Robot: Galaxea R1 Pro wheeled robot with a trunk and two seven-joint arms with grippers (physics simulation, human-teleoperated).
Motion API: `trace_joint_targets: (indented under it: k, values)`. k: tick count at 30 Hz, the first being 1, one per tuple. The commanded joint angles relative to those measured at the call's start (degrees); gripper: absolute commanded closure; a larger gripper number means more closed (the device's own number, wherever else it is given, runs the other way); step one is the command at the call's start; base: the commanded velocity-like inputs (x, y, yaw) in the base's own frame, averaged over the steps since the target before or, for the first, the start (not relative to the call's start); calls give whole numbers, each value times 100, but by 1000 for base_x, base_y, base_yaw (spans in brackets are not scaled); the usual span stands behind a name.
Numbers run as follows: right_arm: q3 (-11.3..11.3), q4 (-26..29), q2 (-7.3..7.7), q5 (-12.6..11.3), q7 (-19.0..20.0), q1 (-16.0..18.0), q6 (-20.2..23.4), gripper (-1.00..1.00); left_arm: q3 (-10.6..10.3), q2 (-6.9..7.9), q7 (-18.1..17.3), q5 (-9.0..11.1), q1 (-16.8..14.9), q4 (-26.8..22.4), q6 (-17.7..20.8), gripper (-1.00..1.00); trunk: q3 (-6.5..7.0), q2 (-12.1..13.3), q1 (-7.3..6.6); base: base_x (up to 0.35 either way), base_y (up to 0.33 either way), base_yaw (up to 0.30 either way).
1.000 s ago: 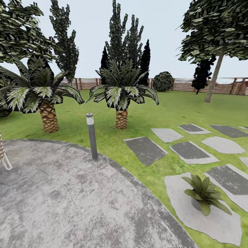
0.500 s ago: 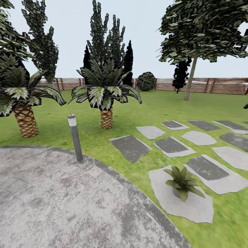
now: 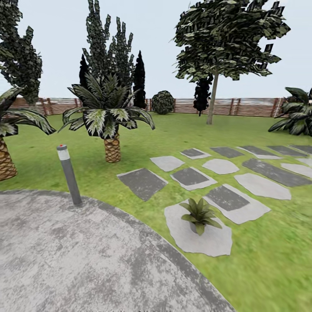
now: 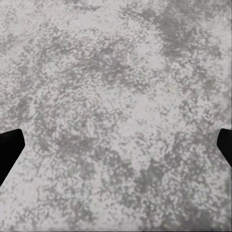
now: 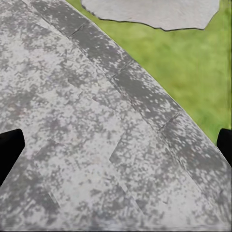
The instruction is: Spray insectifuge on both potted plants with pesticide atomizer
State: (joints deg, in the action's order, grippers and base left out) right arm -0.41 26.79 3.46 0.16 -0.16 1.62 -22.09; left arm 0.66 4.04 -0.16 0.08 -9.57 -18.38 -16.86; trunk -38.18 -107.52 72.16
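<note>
Both grippers have their jaws spread wide and hold nothing: in each wrist view the dark fingertips [image 4: 9, 150] stand at the two opposite edges, with only the ground between them. The left gripper [image 4: 116, 150] looks straight at the paving, and the right gripper [image 5: 116, 150] looks at the patio's curved border and the lawn [image 5: 193, 72]. One potted plant [image 3: 199, 215] sits on a pale stepping stone [image 3: 212, 242] ahead and to the right, so the right arm seems nearer. I cannot find the spray bottle here.
</note>
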Motion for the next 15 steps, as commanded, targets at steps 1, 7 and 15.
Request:
trace_joint_targets:
  k: [1, 7, 15]
  values:
    - [-3, -7, -1, 2, -2, 5, -19, -100, 6, 1, -2, 1, -1, 1, -18, -100, -5, -3, -3, -232, -189, -285]
    - [-3, -4, 2, 3, -1, 5, -23, -100, 6, 1, -2, 1, -1, 1, -19, -100, -5, -3, -3, -216, -195, -285]
    - [-3, 1, 6, 2, -2, 5, -24, -100, 5, 1, -2, 1, -1, 1, -18, -100, -5, -3, -3, -191, -196, -285]
